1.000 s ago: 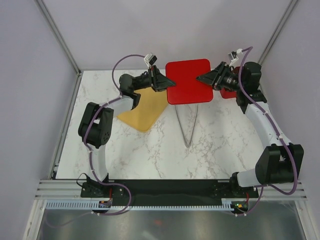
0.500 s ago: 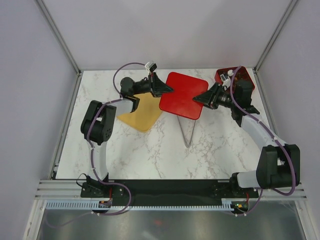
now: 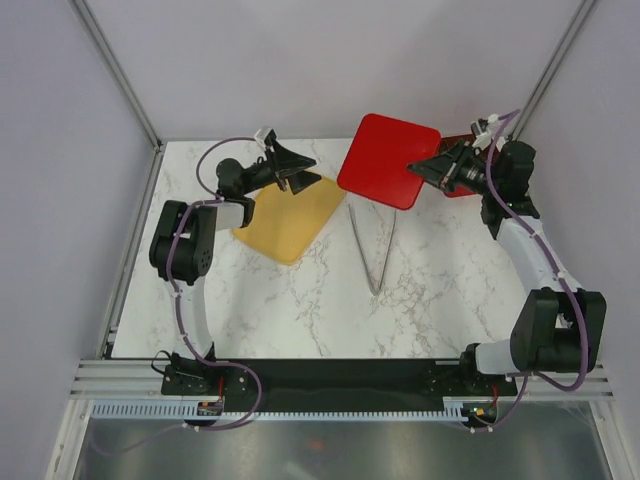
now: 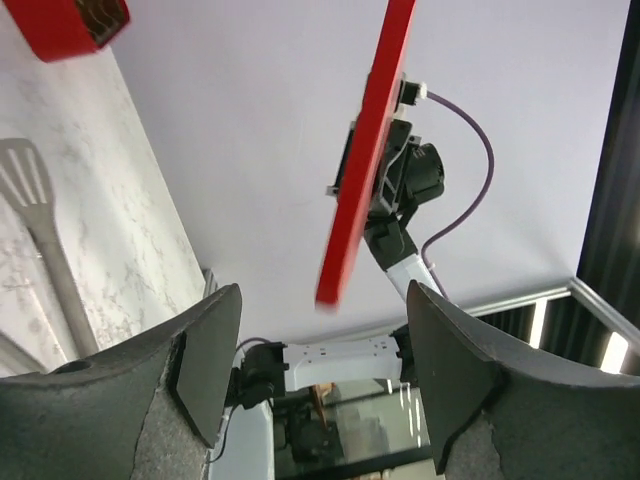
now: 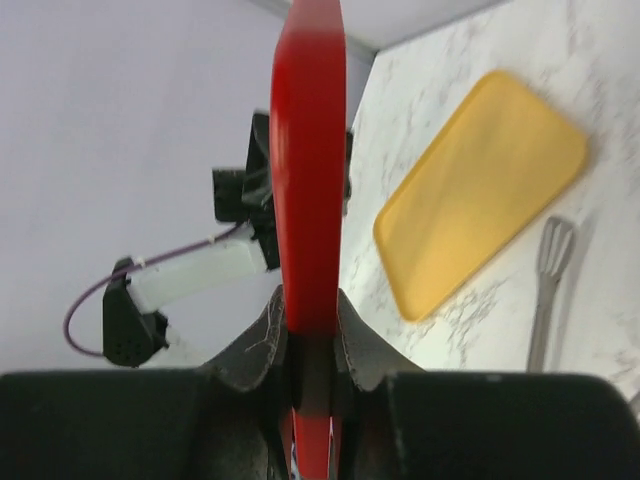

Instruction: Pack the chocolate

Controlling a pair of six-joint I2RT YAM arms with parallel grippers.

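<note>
Clamps a flat red square lid [image 3: 388,160] by one edge in the right gripper [image 3: 424,167], tilted above the white marbled table [image 3: 300,310]. Holds the left gripper [image 3: 306,179] spread wide, empty.

Could lose the lid: thin edge grip, long overhang, so likely to pivot or slip onto the metal tongs [image 3: 372,250] or the yellow-orange rounded tray [image 3: 290,222].

Shows the pinch itself only from the right wrist. Shows from the left wrist a red gridded box [image 4: 62,24] with a dark brown patch, probably the chocolate [image 4: 100,12]. Hides that box partly from overhead.
</note>
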